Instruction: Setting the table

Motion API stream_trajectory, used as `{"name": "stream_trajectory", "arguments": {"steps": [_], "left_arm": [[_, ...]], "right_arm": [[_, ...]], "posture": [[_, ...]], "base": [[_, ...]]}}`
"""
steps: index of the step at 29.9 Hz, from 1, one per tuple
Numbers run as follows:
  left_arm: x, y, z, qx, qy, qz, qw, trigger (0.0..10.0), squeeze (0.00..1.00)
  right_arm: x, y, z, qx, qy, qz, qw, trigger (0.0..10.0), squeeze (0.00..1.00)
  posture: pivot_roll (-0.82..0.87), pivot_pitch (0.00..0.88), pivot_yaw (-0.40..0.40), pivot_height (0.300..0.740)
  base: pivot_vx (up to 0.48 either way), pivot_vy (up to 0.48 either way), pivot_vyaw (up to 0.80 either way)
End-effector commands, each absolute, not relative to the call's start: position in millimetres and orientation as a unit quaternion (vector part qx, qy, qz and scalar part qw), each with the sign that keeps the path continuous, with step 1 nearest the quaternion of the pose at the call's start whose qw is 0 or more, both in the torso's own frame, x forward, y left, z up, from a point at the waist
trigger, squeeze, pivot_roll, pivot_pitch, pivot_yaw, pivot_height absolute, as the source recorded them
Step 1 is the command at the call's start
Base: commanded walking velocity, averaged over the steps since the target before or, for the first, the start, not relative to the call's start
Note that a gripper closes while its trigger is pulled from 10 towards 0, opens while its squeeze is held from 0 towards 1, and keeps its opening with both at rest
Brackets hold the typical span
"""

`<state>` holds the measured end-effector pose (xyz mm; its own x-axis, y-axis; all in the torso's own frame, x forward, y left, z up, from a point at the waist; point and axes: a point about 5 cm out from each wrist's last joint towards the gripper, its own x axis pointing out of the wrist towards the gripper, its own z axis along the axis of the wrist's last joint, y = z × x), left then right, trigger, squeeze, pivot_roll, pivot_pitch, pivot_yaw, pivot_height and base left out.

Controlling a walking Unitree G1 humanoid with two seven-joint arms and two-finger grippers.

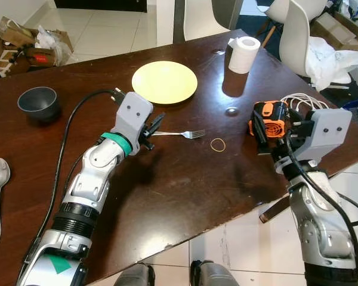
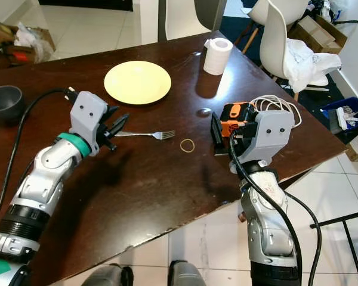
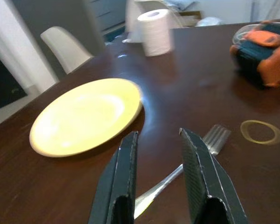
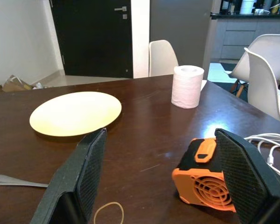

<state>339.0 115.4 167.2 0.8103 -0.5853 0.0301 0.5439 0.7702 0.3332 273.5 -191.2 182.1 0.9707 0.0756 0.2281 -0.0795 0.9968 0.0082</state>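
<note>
On the dark table [image 1: 185, 190] the yellow plate [image 1: 164, 81] marks the place setting. The left gripper [image 1: 153, 129] hovers, fingers apart, astride the fork [image 1: 180, 134] handle below the plate, seemingly to grasp it. The right gripper [image 4: 161, 179] waits wide open.

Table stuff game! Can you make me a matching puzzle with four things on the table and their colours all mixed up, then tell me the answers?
Things:
1. plate
2. bowl
3. paper roll
4. little fan

Colours:
A. white
B. orange and black
C. pale yellow
D. dark grey

Right pairs: 1-C, 2-D, 3-A, 4-B.

Bonus: the fork is silver and lies on the table just below the plate, with the left gripper open at its handle.
</note>
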Motion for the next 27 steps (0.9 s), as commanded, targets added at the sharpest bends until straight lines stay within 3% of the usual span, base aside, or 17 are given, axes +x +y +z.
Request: {"name": "stream_trajectory", "arguments": {"steps": [1,8,14,15,19,23,24,25,26,27], "left_arm": [[338,108,171,0.167,-0.07,-0.327,0.927,10.0,0.0],[343,96,174,0.212,-0.072,-0.37,0.902,10.0,0.0],[356,87,171,0.256,-0.049,-0.412,0.873,10.0,0.0],[367,80,172,0.272,-0.024,-0.432,0.859,10.0,1.0],[376,73,176,0.28,0.002,-0.453,0.846,10.0,1.0],[379,67,178,0.287,0.017,-0.468,0.836,10.0,1.0],[380,65,179,0.289,0.024,-0.474,0.831,10.0,0.71],[382,63,180,0.295,0.028,-0.474,0.829,10.0,0.71],[384,61,181,0.295,0.037,-0.478,0.827,10.0,0.0],[385,60,182,0.295,0.043,-0.48,0.825,10.0,0.0]], "right_arm": [[272,-193,181,0.011,-0.113,0.032,0.993,10.0,0.0],[270,-195,181,0.011,-0.113,0.025,0.993,10.0,0.0],[257,-215,154,0.033,-0.082,-0.044,0.995,10.0,0.0],[251,-222,147,0.034,-0.077,-0.062,0.995,10.0,0.0],[247,-217,148,0.004,-0.078,-0.038,0.996,10.0,0.0],[246,-207,150,-0.021,-0.078,-0.004,0.997,10.0,0.0],[245,-203,152,-0.026,-0.079,0.008,0.997,10.0,0.0],[245,-198,154,-0.035,-0.082,0.02,0.996,10.0,0.0],[245,-192,158,-0.044,-0.089,0.036,0.994,10.0,0.0],[244,-186,163,-0.051,-0.097,0.05,0.993,10.0,0.0]], "posture": [[-0.02,0.0,0.055,0.74],[-0.03,0.0,0.059,0.74],[-0.03,0.006,0.071,0.74],[-0.04,0.026,0.093,0.74],[-0.06,0.043,0.109,0.74],[-0.07,0.071,0.119,0.74],[-0.07,0.071,0.119,0.74],[-0.08,0.09,0.122,0.74],[-0.09,0.104,0.125,0.74],[-0.09,0.108,0.125,0.74]], "base": [[0.0,0.0,0.0],[0.0,0.0,0.0],[0.0,0.0,0.0],[0.0,0.0,0.0],[0.0,0.0,0.0],[0.0,0.0,0.0],[0.0,0.0,0.0],[0.0,0.0,0.0],[0.0,0.0,0.0],[0.0,0.0,0.0]]}}
